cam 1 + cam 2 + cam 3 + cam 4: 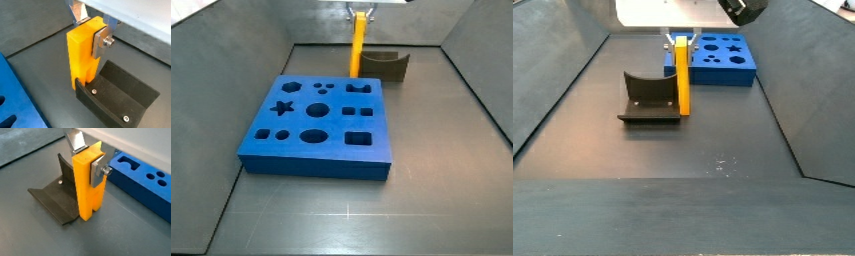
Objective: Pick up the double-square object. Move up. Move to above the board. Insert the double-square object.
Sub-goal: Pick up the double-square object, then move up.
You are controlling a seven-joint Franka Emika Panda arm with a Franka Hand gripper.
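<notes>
- Blue and thick, the board (315, 128) lies nearest the lens in a side view, filling the middle left of that frame; its top carries circles, a star and squares. In a side view it sits far back at upper centre (722, 58), and both wrist views catch only a corner of it (17, 102) (142, 180).
- Dark floor (700, 140) spreads under everything, with grey walls rising on each side.
- Fixture (651, 97): the dark L-shaped bracket stands on the floor at left of centre in this side view, and at upper right of centre in a side view (385, 64), apart from the board.
- Bar (88, 183): the yellow-orange double-square object stands upright, its lower end just beside the fixture's base plate; whether it touches the floor is not clear. A slot splits its foot into two prongs in both wrist views (83, 55). In both side views it reads as a thin vertical stick (357, 44) (681, 76) between fixture and board.
- Gripper (90, 158): it clamps the bar near its top, silver fingers (103, 41) pressed flat on opposite faces. In a side view it shows at the top edge (361, 12).
</notes>
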